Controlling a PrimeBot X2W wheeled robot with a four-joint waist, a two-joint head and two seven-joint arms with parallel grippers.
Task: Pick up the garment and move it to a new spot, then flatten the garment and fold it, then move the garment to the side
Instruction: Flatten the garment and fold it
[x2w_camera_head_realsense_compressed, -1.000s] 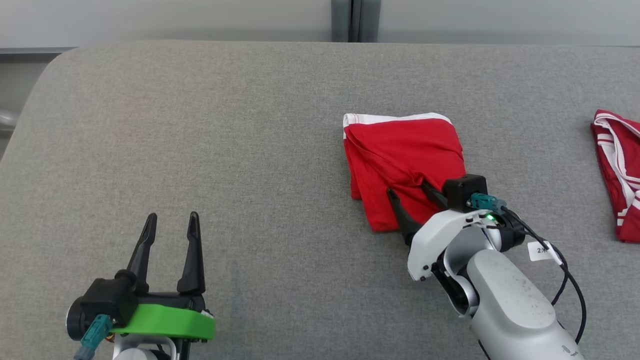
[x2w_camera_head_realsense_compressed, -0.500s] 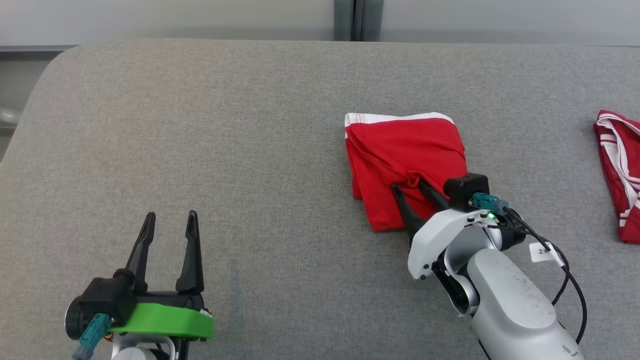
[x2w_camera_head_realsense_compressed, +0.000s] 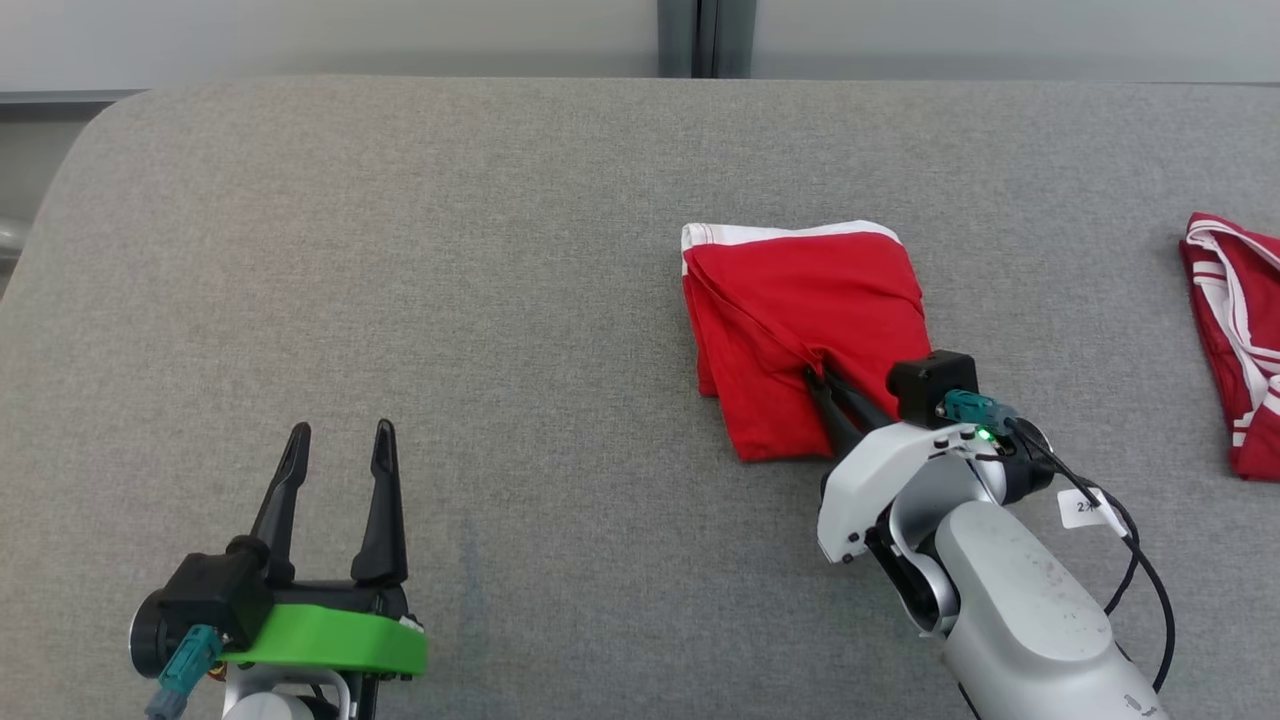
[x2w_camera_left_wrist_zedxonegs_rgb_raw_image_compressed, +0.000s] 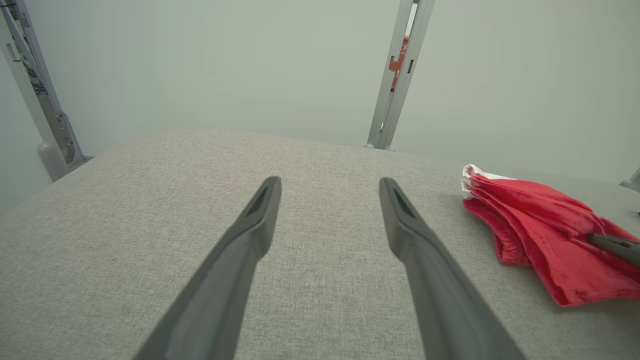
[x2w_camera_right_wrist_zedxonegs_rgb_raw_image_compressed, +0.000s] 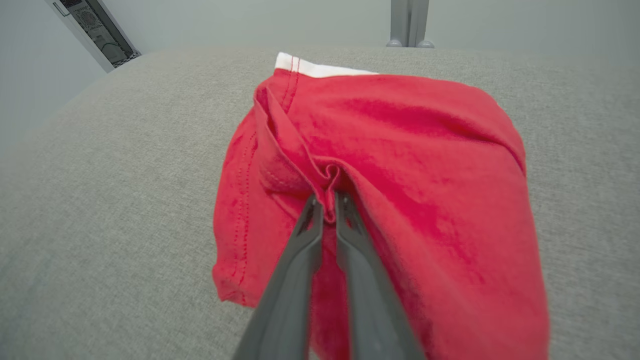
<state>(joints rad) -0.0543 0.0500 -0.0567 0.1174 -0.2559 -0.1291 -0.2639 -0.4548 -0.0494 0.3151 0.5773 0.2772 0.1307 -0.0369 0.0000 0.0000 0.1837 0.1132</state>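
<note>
The garment (x2w_camera_head_realsense_compressed: 800, 320) is red with a white band along its far edge. It lies folded and rumpled on the grey table (x2w_camera_head_realsense_compressed: 450, 250), right of centre. My right gripper (x2w_camera_head_realsense_compressed: 815, 376) is shut on a bunched ridge of red cloth near the garment's middle. In the right wrist view the garment (x2w_camera_right_wrist_zedxonegs_rgb_raw_image_compressed: 400, 165) puckers between the tips of the right gripper (x2w_camera_right_wrist_zedxonegs_rgb_raw_image_compressed: 326, 198). My left gripper (x2w_camera_head_realsense_compressed: 340, 432) rests open over bare table at the lower left. The left wrist view shows the left gripper (x2w_camera_left_wrist_zedxonegs_rgb_raw_image_compressed: 330, 182) holding nothing, with the garment (x2w_camera_left_wrist_zedxonegs_rgb_raw_image_compressed: 540, 230) off to its right.
A second red garment with white stripes (x2w_camera_head_realsense_compressed: 1235, 340) lies at the table's right edge. The table's rounded far-left corner (x2w_camera_head_realsense_compressed: 110, 120) and a pale wall with a grey post (x2w_camera_head_realsense_compressed: 705, 40) lie behind. Bare grey surface spreads left and centre.
The right gripper's fingers have closed from wide apart onto a fold of the red garment, pinching the cloth up into a ridge. The left gripper has not moved.
</note>
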